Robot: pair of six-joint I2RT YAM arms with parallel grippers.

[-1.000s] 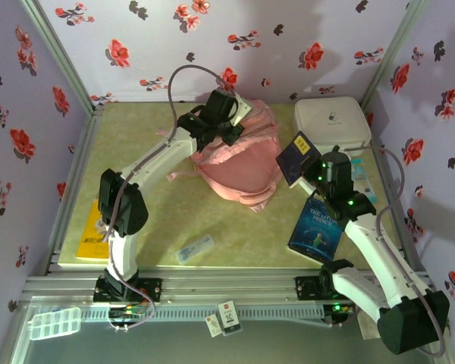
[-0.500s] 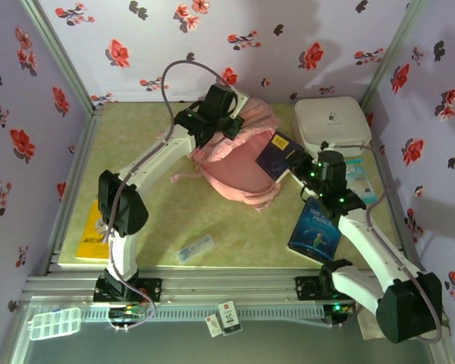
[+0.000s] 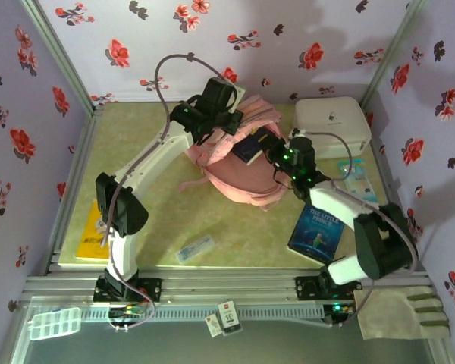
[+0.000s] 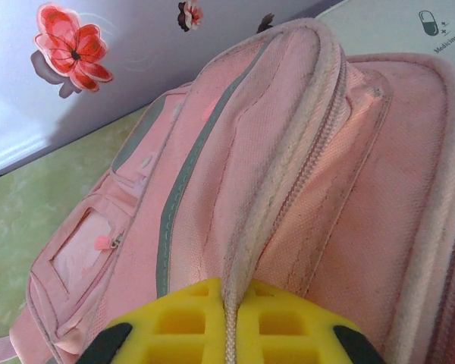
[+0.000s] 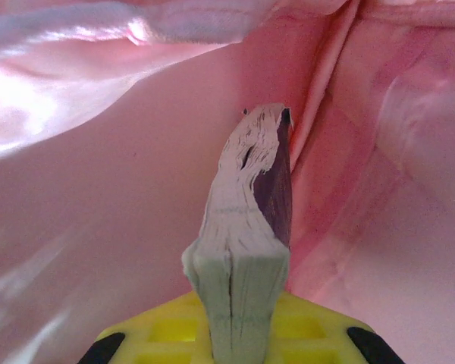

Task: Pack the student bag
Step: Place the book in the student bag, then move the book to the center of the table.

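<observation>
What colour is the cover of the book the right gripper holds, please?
The book is dark blue; top external view.

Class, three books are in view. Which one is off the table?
The dark purple book, held by the right gripper inside the student bag; the blue Little Prince book and the yellow book lie on the table.
</observation>
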